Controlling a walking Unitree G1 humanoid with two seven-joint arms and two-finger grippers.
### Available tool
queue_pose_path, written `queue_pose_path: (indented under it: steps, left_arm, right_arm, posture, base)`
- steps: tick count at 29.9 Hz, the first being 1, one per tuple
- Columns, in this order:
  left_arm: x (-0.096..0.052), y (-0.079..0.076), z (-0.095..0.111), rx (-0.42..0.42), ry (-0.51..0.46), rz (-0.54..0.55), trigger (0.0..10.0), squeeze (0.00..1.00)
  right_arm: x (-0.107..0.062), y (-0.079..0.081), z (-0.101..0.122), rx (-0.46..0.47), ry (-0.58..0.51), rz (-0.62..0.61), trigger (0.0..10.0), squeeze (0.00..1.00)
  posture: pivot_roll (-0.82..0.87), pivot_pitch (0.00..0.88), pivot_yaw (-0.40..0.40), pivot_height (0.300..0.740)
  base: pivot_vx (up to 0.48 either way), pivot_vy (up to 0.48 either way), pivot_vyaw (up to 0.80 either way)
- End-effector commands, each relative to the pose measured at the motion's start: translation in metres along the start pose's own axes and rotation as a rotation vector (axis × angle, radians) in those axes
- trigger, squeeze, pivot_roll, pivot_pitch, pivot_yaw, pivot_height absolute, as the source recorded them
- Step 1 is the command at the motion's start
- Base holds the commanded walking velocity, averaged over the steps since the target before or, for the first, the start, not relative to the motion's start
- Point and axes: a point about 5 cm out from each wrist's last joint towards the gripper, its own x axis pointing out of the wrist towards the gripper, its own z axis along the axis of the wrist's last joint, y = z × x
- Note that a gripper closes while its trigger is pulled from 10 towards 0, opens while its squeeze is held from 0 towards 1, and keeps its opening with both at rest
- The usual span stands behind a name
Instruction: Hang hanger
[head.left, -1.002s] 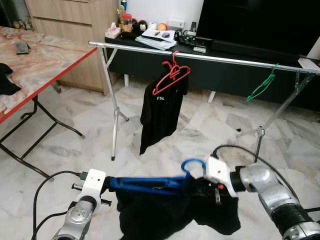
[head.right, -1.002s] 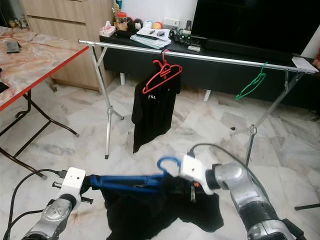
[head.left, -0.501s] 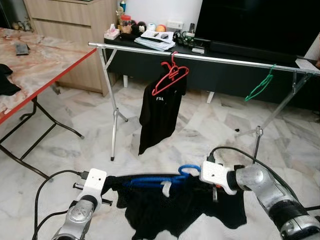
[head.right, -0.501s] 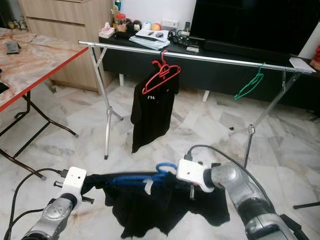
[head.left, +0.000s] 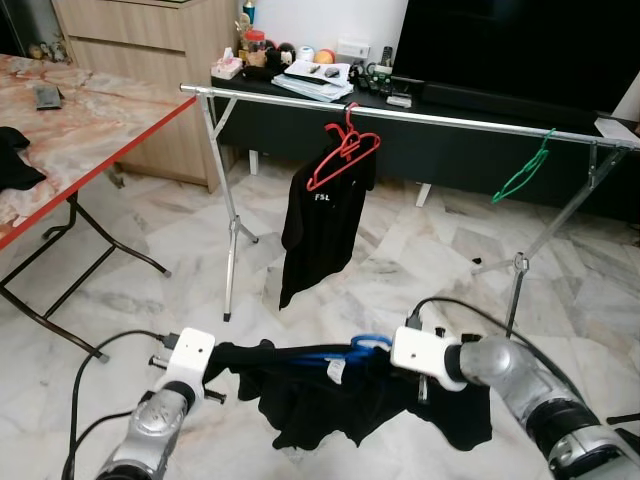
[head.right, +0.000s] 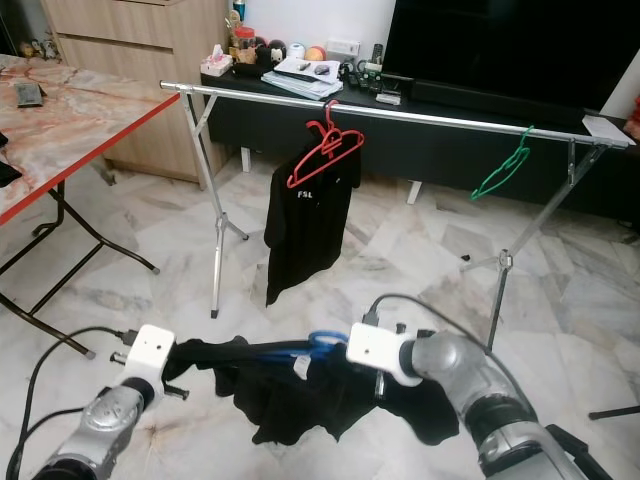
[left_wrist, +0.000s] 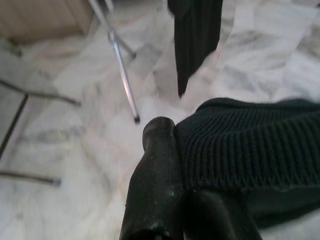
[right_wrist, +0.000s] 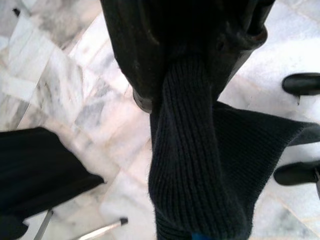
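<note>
A blue hanger (head.left: 345, 349) is held low in front of me with a black knit garment (head.left: 330, 400) draped over it; just its hook and part of one arm show. My left gripper (head.left: 226, 353) is shut on the garment's left end, the ribbed fabric (left_wrist: 240, 145) pinched beside its finger (left_wrist: 155, 180). At the hook end, my right gripper (head.left: 386, 360) is shut on a ribbed fold (right_wrist: 187, 150) of the same garment. The silver clothes rail (head.left: 450, 121) stands further ahead, above the level of both grippers.
On the rail hang a red hanger (head.left: 342, 152) with a black shirt (head.left: 320, 230) and a bare green hanger (head.left: 522, 173). A red-edged marble table (head.left: 90, 120) stands at the left. A dark TV console (head.left: 470, 150) is behind the rail. Marble floor lies between.
The black garment has been drawn over the blue hanger, which was mostly bare a second ago. My right gripper now sits slightly lower, with the fabric stretched between the grippers.
</note>
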Motion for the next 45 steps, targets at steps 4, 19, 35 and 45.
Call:
queue_pose_path:
  steps: [4,19,35,45]
  left_arm:
    - [0.004,0.018,0.025,0.016,-0.064,0.018,0.0,0.00]
    - [-0.008,-0.020,0.082,0.002,-0.170,-0.392,0.0,0.00]
    - [-0.032,-0.066,0.118,-0.017,-0.221,-0.709,0.1,0.00]
    - [-0.048,-0.072,0.129,-0.003,-0.268,-0.817,4.6,0.00]
  right_arm:
    - [-0.002,0.006,-0.022,0.050,0.117,-0.023,0.0,0.00]
    - [0.027,0.015,0.006,0.427,-0.024,-0.182,0.0,0.00]
    - [0.033,0.015,0.045,0.513,-0.281,0.034,0.0,0.00]
    - [0.025,-0.002,0.039,0.573,-0.274,-0.119,0.0,0.00]
  posture:
    - [0.11,0.086,-0.056,0.740]
    - [0.14,0.077,-0.054,0.740]
    - [0.15,0.069,-0.047,0.740]
    - [0.15,0.066,-0.049,0.740]
  base:
    - [0.000,0.000,0.00]
    - [0.000,0.000,0.00]
    - [0.000,0.000,0.00]
    - [0.000,0.000,0.00]
